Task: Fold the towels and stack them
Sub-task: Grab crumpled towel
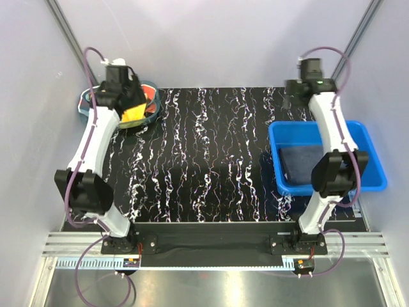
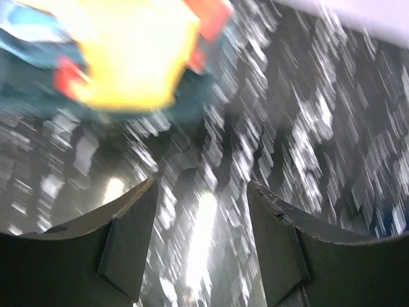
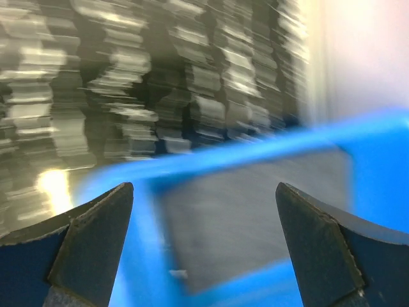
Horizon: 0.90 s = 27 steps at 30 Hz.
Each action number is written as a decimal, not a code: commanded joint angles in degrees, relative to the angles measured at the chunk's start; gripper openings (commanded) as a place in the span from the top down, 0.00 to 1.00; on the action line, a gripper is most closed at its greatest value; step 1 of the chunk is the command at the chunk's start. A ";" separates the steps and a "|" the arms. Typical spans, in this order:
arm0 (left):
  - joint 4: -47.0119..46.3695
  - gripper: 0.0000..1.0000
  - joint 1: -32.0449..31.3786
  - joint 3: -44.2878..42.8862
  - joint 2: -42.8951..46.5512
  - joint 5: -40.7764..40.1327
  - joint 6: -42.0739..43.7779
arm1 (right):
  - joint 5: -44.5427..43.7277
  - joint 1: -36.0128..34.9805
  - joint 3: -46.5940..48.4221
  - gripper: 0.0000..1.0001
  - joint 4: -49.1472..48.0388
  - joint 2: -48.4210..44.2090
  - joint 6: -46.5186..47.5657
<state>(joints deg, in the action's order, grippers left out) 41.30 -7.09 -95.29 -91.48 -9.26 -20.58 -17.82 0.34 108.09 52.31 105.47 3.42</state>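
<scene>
The left gripper (image 2: 201, 192) stood with its fingers well apart and nothing between them. The yellow towel (image 2: 137, 57) lay ahead of it and to one side, bunched in the basket (image 2: 192, 105), clear of both fingertips. An orange-red towel (image 2: 214, 16) showed at the yellow one's edges. From the overhead camera the basket (image 1: 83, 102) sat at the far left corner of the table (image 1: 211, 147), with the left arm's wrist right over it.

The right gripper (image 3: 204, 192) was spread wide and empty. The dark grey-blue towel (image 3: 255, 211) lay flat on the floor of the bin (image 3: 211, 160), beyond the fingertips and not touching them. Overhead, that bin (image 1: 377, 173) stood at the table's right side with the towel (image 1: 300, 160) in its left half.

Both wrist views were smeared by motion, so no print on the cloths could be read. The left wrist hid most of the basket from above, and the right forearm crossed the bin. The yellow towel (image 1: 134, 114) peeked out below the wrist.

The cloths looked soft and crumpled in the basket. The bin was rigid, glossy blue plastic, and rectangular. The table was black with white marbled streaks.
</scene>
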 commanded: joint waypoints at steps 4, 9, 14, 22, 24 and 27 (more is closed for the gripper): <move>2.73 0.38 9.46 -18.66 -17.83 -7.54 4.75 | 8.33 -11.05 2.92 0.00 -2.82 -7.12 -7.46; 3.70 0.41 11.75 -28.71 -32.43 -2.44 10.82 | 14.39 -12.38 -2.78 0.00 -8.53 -8.88 -7.99; -1.39 0.45 11.84 -26.88 -39.37 -1.29 11.44 | 15.54 -12.47 -3.33 0.00 -9.16 -7.22 -6.94; -5.67 1.00 11.66 -31.20 -33.87 0.10 10.21 | 15.71 -12.82 -0.16 0.00 -7.58 -5.19 -5.44; -7.63 1.00 10.88 -30.57 -27.54 1.34 10.38 | 16.41 -12.82 -0.08 0.00 -7.84 -5.28 -5.70; -8.60 1.00 8.07 -31.62 -19.89 2.66 11.70 | 17.65 -12.82 -1.38 0.00 -8.98 -6.15 -6.58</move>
<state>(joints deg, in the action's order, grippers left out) 40.45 3.92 -123.20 -125.78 -9.17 -10.07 -2.20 -12.25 105.38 45.82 101.08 -2.74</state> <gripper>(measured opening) 0.013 0.994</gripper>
